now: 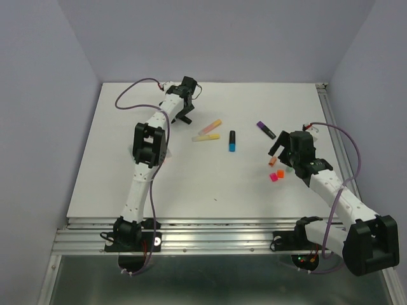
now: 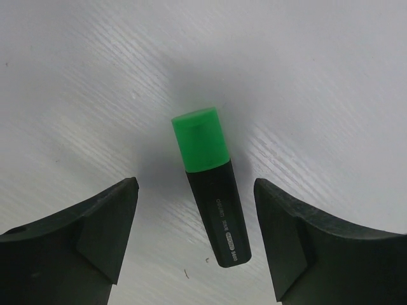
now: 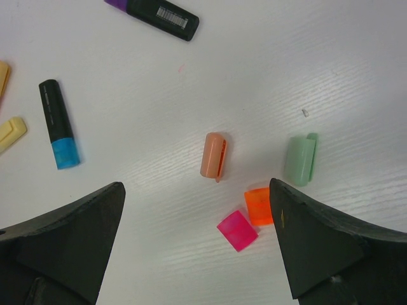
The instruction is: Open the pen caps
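In the left wrist view a black marker (image 2: 224,216) with a green cap (image 2: 200,140) lies on the table between the fingers of my open left gripper (image 2: 194,190), untouched. My left gripper (image 1: 184,116) is at the far side of the table. My right gripper (image 3: 196,187) is open and empty above loose caps: pastel orange (image 3: 213,155), pastel green (image 3: 300,159), orange (image 3: 258,206) and pink (image 3: 237,230). A blue-capped marker (image 3: 59,124) and a purple-capped marker (image 3: 159,11) lie capped. In the top view my right gripper (image 1: 278,154) is at the right.
Two pastel markers (image 1: 208,131) lie mid-table, left of the blue-capped marker (image 1: 233,141). The purple-capped marker (image 1: 266,130) lies just beyond the right gripper. The orange (image 1: 280,173) and pink (image 1: 274,178) caps lie near the right arm. A rail runs along the table's right edge (image 1: 331,121).
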### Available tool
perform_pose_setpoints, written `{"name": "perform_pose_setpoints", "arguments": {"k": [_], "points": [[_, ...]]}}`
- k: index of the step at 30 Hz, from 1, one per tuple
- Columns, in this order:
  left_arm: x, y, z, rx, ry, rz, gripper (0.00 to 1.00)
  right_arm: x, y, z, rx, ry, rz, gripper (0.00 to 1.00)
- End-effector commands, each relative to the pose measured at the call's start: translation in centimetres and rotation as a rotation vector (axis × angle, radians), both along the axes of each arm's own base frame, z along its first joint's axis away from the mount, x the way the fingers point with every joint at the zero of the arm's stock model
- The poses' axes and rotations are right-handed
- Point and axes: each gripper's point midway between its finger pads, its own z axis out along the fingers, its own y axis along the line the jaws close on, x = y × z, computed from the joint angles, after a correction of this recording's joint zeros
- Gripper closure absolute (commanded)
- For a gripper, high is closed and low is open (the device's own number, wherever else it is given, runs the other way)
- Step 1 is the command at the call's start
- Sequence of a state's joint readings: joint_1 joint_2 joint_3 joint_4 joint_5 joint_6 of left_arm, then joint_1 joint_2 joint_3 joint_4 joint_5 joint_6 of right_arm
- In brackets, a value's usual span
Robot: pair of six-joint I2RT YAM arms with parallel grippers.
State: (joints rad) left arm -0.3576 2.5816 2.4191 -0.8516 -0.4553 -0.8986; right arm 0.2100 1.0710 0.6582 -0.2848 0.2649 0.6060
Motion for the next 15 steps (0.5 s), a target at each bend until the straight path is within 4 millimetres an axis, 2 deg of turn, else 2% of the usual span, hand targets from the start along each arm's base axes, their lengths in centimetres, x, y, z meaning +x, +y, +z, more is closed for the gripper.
{"name": "perform_pose_setpoints", "arguments": {"k": [1,8,12,15], "points": [[0.3,0.8,0.0,0.03,0.015,-0.021,0.16,0.5,-0.7,0.7,-0.013,-0.031,-0.034,0.0],[-0.3,1.0,-1.3,0.054,0.062,-0.051,0.26,0.6,-0.7,0.5,-0.011,-0.032,-0.044,0.0],[-0.9,0.8,-2.3,0.049,0.096,-0.079,0.46,0.5,-0.9,0.2,-0.013,-0.02,-0.052,0.0],[-1.2,0.1,-2.7,0.027,0.108,-0.114,0.49,0.6,-0.9,0.4,-0.012,-0.024,-0.056,0.0]]}}
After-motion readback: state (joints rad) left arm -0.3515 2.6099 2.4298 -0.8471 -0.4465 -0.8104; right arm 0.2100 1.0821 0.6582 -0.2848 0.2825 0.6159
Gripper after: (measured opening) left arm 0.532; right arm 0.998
